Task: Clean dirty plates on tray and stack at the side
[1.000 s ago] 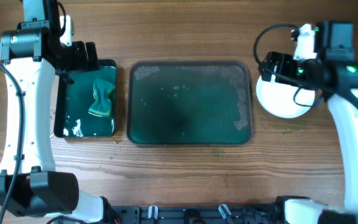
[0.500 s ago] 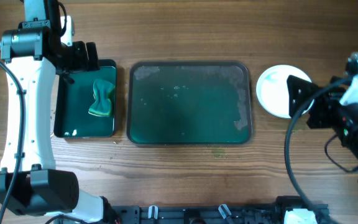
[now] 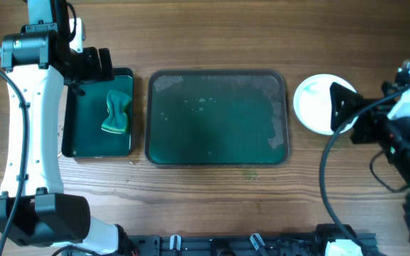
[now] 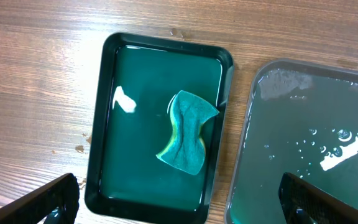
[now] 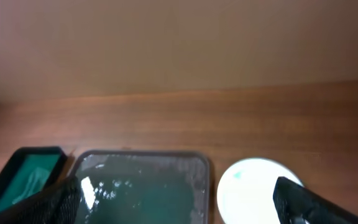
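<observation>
Plates (image 3: 310, 105) are sitting stacked at the tray's (image 3: 217, 153) three o'clock, so left claw (image 3: 95, 62) and right claw (image 3: 344, 112) are idling wide, empty

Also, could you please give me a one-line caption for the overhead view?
Large tray without plates, sponge in the small tray beside it, white plate on the table opposite.
</observation>
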